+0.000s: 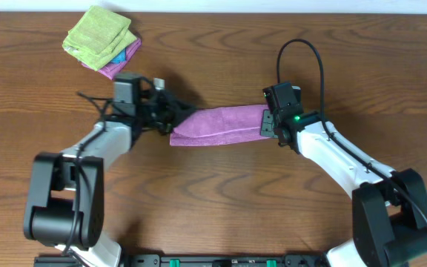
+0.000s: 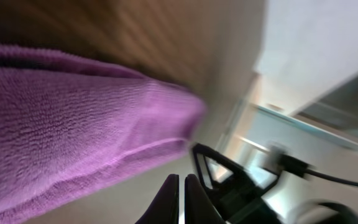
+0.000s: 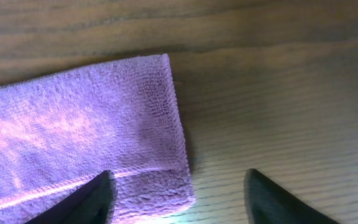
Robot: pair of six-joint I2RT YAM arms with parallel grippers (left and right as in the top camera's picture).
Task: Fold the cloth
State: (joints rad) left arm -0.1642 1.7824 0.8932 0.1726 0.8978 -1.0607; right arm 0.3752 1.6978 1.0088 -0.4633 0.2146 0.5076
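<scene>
A purple cloth (image 1: 221,124) lies folded into a long strip on the wooden table, running left to right. My left gripper (image 1: 167,113) is at its left end. In the left wrist view its fingers (image 2: 182,186) are shut together with nothing visible between them, and the cloth (image 2: 61,124) sits just beside them. My right gripper (image 1: 270,124) is over the cloth's right end. In the right wrist view it is open (image 3: 179,173), one finger over the cloth's (image 3: 73,137) near right corner and the other over bare wood.
A stack of folded cloths (image 1: 101,38), green on top with blue and pink beneath, sits at the table's back left. Bare wooden table (image 1: 221,200) lies in front of the purple cloth. A black cable loops above the right wrist (image 1: 302,55).
</scene>
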